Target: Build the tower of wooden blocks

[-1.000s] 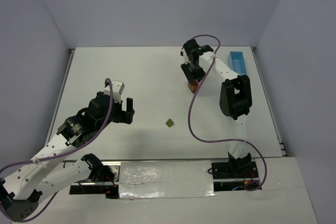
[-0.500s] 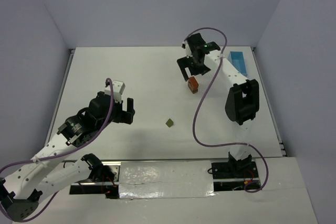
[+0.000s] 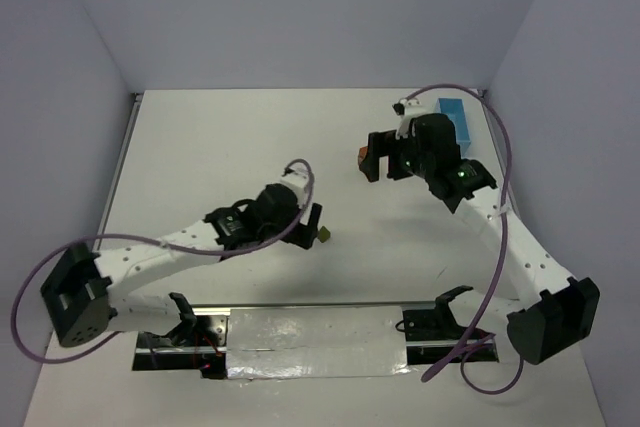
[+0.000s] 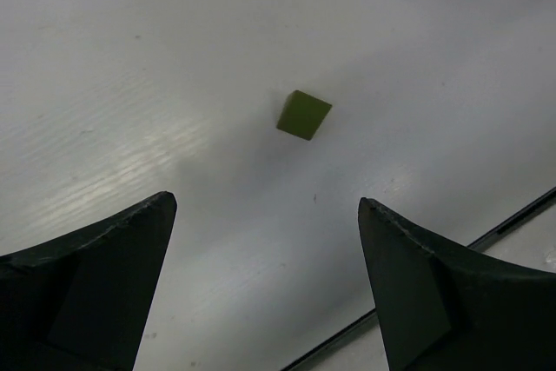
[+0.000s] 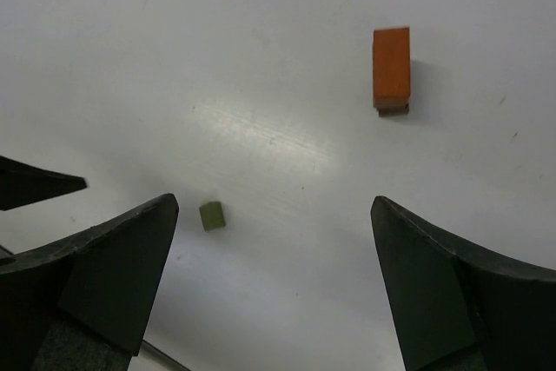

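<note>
The wood block tower (image 5: 391,67) stands alone on the white table, an orange block on top of a darker one. In the top view only an orange sliver of the tower (image 3: 363,155) peeks out left of my right gripper (image 3: 386,164). That right gripper (image 5: 274,202) hangs open above the table, holding nothing. A loose olive green block (image 4: 304,115) lies flat just beyond my left gripper (image 4: 265,202), which is open and empty. In the top view the olive block (image 3: 325,234) sits right beside the left gripper (image 3: 311,226). The right wrist view also shows the olive block (image 5: 211,215).
A light blue tray (image 3: 458,114) stands at the back right, partly behind the right arm. The table's near edge, a dark strip (image 4: 486,236), runs close behind the left fingers. A tip of the left gripper's finger (image 5: 39,184) shows at the left edge.
The right gripper opened, let go of the tower and drew back up to the right. The left arm swung out to the table's middle, bringing its open gripper to the olive block.
</note>
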Tool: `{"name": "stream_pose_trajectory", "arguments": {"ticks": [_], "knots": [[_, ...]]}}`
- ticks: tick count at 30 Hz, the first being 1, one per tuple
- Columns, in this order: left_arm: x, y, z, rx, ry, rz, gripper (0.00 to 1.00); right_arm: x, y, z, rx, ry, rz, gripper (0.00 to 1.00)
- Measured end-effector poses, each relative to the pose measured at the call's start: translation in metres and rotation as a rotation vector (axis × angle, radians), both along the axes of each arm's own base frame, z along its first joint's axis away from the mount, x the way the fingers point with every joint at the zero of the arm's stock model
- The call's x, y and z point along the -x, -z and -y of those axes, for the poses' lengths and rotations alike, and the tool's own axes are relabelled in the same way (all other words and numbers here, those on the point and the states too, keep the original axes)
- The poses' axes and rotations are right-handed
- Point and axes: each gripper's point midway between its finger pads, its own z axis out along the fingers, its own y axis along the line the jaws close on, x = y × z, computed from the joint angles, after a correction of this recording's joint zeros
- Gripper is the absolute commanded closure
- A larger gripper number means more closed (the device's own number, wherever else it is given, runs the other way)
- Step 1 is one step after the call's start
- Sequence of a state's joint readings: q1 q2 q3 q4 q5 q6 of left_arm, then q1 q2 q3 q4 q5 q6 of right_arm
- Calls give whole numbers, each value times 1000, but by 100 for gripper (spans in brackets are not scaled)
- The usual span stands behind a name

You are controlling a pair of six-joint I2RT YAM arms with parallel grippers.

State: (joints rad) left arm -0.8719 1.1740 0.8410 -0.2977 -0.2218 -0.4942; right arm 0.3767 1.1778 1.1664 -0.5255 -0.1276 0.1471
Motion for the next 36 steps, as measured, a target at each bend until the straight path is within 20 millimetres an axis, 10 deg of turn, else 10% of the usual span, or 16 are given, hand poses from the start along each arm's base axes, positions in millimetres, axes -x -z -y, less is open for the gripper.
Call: {"name": "stream_pose_trajectory", "arguments": {"ticks": [5,10,17,36], "knots": [[14,48,55,-85,168,5,5,25,44,4,-31,16,-63,0],[8,70,74,-113,228,50,11,47,25,13,-83,32,19,0],[-7,75,83,-125,281,133,18,57,-12,16,-151,32,147,0],[-29,114,70,-130,321,63,38,61,5,8,-167,-14,120,0]]}}
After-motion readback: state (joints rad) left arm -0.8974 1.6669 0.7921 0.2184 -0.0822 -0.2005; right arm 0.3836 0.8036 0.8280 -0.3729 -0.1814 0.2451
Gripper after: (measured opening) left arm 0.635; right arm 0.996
